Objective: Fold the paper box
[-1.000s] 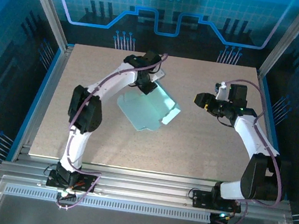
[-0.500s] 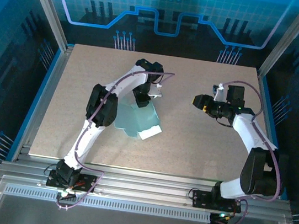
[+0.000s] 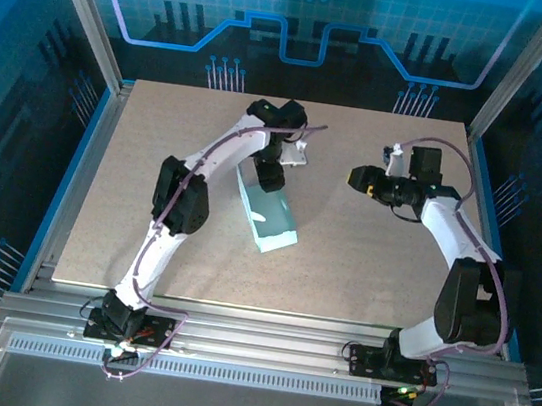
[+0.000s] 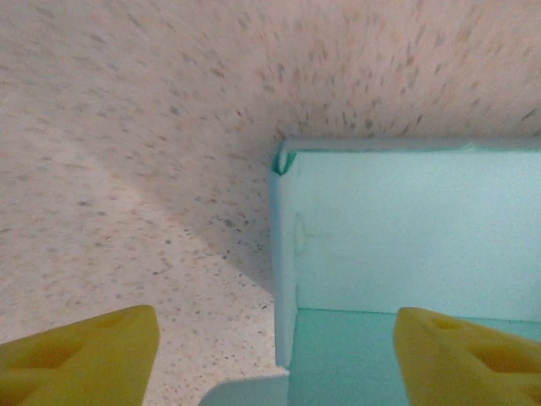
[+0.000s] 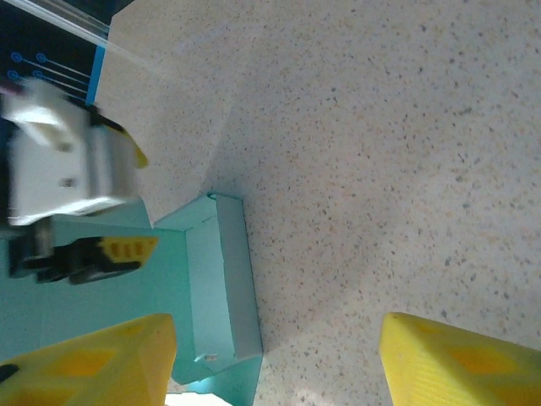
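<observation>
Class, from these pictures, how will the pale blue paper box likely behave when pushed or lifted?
The paper box looks like thin card, so probably light, apt to slide on the table. Its raised wall shows a thin edge, so it likely bends easily.

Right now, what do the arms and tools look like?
Left arm and right arm: white links, black joint housings, a mauve cable looped along each. Left tool and right tool have yellow wedge-shaped fingers with recessed cut-outs.

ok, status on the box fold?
Left gripper open, over the paper box. Right gripper open, off to the side, clear of it. Box partly folded, a side wall raised. Nothing seen in the way.
</observation>
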Available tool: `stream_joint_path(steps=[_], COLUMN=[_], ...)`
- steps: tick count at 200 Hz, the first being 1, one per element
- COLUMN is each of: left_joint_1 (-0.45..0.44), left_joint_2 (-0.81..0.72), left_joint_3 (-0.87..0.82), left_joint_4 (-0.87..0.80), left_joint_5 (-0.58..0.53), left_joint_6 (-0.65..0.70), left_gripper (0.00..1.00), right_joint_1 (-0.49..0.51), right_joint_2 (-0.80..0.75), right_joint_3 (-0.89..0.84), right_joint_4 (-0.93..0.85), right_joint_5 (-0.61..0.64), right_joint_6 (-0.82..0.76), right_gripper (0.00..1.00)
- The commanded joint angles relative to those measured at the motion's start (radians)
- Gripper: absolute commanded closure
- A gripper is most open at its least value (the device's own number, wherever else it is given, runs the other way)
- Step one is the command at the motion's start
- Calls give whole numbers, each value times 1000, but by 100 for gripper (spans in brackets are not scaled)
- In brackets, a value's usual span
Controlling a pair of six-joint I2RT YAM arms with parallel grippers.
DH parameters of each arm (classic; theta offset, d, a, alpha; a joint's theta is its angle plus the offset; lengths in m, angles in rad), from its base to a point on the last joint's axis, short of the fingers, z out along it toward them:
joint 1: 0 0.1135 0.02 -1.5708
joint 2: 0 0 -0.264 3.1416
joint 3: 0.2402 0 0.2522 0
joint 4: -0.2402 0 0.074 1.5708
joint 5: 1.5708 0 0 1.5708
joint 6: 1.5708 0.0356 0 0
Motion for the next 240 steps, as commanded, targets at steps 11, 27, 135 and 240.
stream_joint_path(steps=[11, 27, 135, 240], left_joint_1=[0, -4, 228, 495], left_joint_2=[-238, -356, -1239, -1351], left_joint_3=[-89, -177, -1197, -1629], left_joint_4=[214, 376, 780, 844], left_joint_5=[118, 132, 143, 374], left_joint_6=[-128, -243, -1035, -1570], left_gripper=[15, 2, 1, 8], right_joint_1=[98, 153, 392, 467], right_joint_2=[103, 170, 757, 1057], right_joint_3=[134, 201, 892, 1314], right_joint_4=[-104, -118, -528, -779], right_joint_5=[85, 112, -84, 24], right_joint_6=[-127, -194, -1204, -1382], right_gripper=[34, 34, 35, 52])
